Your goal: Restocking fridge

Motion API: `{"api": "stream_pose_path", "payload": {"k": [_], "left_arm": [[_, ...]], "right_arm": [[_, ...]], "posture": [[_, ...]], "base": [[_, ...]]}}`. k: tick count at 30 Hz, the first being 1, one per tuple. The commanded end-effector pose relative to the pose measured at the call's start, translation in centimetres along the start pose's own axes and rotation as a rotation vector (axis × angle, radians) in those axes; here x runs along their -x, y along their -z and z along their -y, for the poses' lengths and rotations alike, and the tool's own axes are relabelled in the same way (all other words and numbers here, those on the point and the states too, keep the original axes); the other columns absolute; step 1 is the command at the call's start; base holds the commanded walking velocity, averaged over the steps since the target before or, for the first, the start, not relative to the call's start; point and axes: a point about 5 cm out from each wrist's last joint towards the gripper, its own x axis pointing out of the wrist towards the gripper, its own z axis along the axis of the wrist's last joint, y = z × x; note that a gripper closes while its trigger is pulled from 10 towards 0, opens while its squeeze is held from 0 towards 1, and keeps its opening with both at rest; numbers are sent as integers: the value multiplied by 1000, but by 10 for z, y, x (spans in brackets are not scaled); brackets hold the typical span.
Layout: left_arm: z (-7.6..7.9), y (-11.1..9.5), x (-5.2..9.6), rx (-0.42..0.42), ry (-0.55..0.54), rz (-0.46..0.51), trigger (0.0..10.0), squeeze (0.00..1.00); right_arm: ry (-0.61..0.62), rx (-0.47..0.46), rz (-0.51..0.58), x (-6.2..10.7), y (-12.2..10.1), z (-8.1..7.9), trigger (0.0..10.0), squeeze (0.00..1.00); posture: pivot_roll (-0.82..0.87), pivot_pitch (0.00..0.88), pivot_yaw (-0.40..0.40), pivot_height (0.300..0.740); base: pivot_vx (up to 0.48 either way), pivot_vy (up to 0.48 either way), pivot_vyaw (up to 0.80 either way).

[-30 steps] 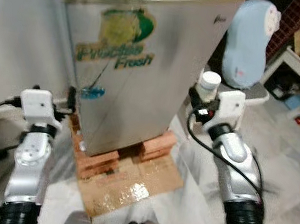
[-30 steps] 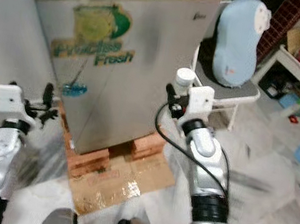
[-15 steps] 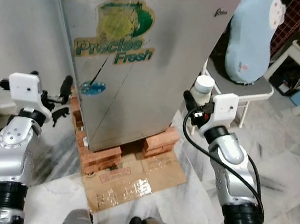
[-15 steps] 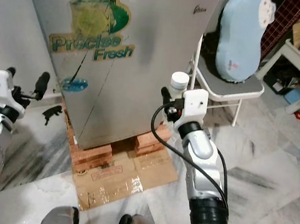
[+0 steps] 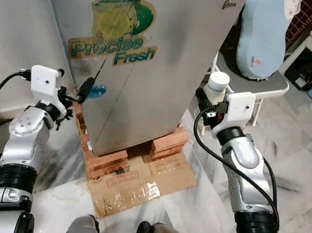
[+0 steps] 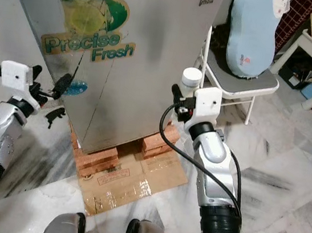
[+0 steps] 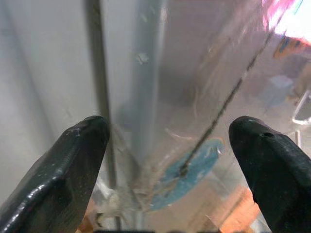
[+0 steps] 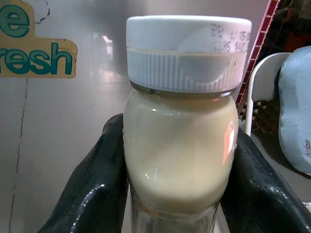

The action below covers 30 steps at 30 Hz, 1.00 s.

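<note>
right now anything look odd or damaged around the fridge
Yes. The fridge stands raised on stacked bricks over flattened cardboard, and its door sticker is faded, with a dark scratch below.

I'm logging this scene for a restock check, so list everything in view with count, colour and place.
Fridge: one, silver, door closed, green "Precise Fresh" sticker, straight ahead.
Bricks: several, reddish, stacked under the fridge.
Cardboard: one flattened brown sheet, on the floor before the fridge.
Jar: one, cream contents, white cap, held upright to the fridge's right.
Chair: one, white frame, grey seat, right of the fridge.
Cushion: one, light blue, standing on the chair.
Floor: grey-white marble.
Left gripper: black fingers open, at the fridge's left edge.
Right gripper: black, shut on the jar.
</note>
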Motion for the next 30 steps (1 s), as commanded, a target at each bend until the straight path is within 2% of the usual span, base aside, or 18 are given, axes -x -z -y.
{"api": "stream_pose_path", "payload": {"k": [1, 5, 9, 10, 11, 12, 13, 15, 16, 20, 21, 26, 30], "left_arm": [[5, 9, -1, -12, 33, -44, 10000, 0], [17, 15, -10, -12, 74, -60, 10000, 0], [31, 13, -17, 7, 131, -42, 10000, 0], [37, 12, -19, 11, 156, -33, 10000, 0], [56, 10, -21, 7, 245, -17, 10000, 0], [62, 10, -21, 3, 278, -12, 10000, 0], [77, 8, -20, -6, 346, 1, 10000, 0], [87, 7, -19, -9, 391, 16, 10000, 0], [100, 6, -15, -4, 457, 28, 10000, 0], [118, -1, -7, -7, 532, 63, 10000, 0], [118, -1, -7, -7, 532, 63, 10000, 0], [129, -17, -5, 4, 510, 103, 10000, 0], [135, -23, -4, 19, 509, 126, 10000, 0]], "right_arm": [[-4, 4, 26, 2, -6, -2, 10000, 0], [-11, 3, 16, 2, -4, -2, 10000, 0], [17, 17, 7, 4, -2, 5, 10000, 0], [36, 23, 5, 6, -2, 9, 10000, 0], [103, 35, -14, 10, 2, 19, 10000, 0], [128, 41, -22, 12, 3, 23, 10000, 0], [165, 51, -43, 15, 6, 29, 10000, 0], [185, 56, -57, 18, 9, 33, 10000, 0], [211, 80, -71, 21, 11, 37, 10000, 0], [277, 102, -93, 26, 14, 47, 10000, 0], [277, 102, -93, 26, 14, 47, 10000, 0], [430, 140, -164, 34, 25, 63, 10000, 0], [470, 166, -184, 37, 26, 70, 10000, 0]], "posture": [[33, 166, -98, 740], [38, 151, -106, 740], [40, 134, -117, 740], [40, 131, -122, 740], [40, 129, -124, 740], [40, 129, -124, 740], [28, 125, -128, 740], [28, 125, -127, 740], [28, 125, -127, 740], [30, 126, -119, 740], [30, 126, -119, 740], [41, 130, -112, 740], [41, 146, -111, 740]], "base": [[0, 0, 0], [0, 0, 0], [0, 0, 0], [0, 0, 0], [0, 0, 0], [0, 0, 0], [0, 0, 0], [0, 0, 0], [0, 0, 0], [0, 0, 0], [0, 0, 0], [0, 0, -723], [0, 0, -791]]}}
